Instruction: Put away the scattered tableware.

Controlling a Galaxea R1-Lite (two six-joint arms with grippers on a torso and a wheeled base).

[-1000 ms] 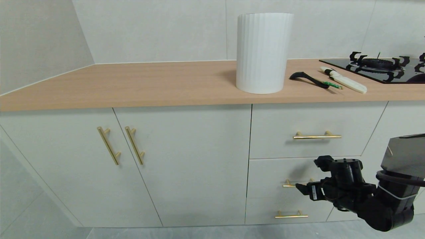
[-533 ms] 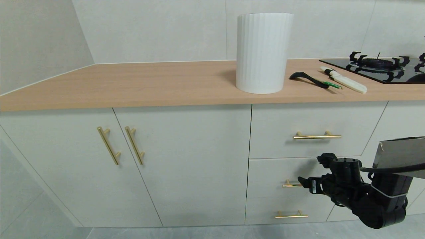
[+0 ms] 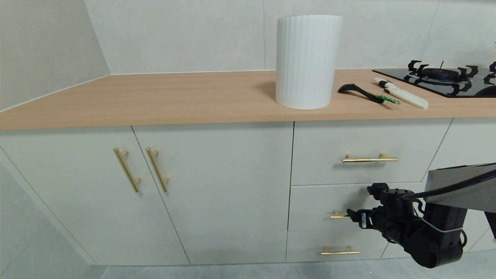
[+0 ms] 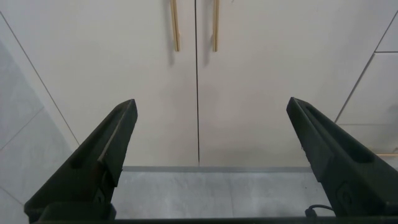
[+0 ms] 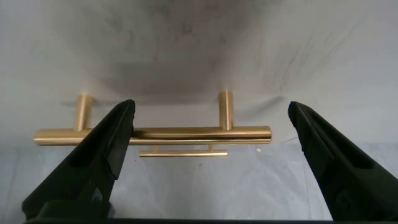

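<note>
Right gripper (image 3: pixel 361 202), jaws spread wide, before the middle drawer's brass handle (image 5: pixel 152 134); well above it on the countertop (image 3: pixel 174 97), white knife (image 3: pixel 403 97) and black ladle (image 3: pixel 359 92), side by side, long axes parallel, slanting rightward toward its front edge.

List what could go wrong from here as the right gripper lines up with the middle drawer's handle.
1. The right gripper is open and facing the thin, round middle drawer handle. If it closes off-centre, it might slip off during the pull.
2. The bottom drawer handle sits just below. If the arm drops a little, the gripper could catch the wrong drawer.
</note>
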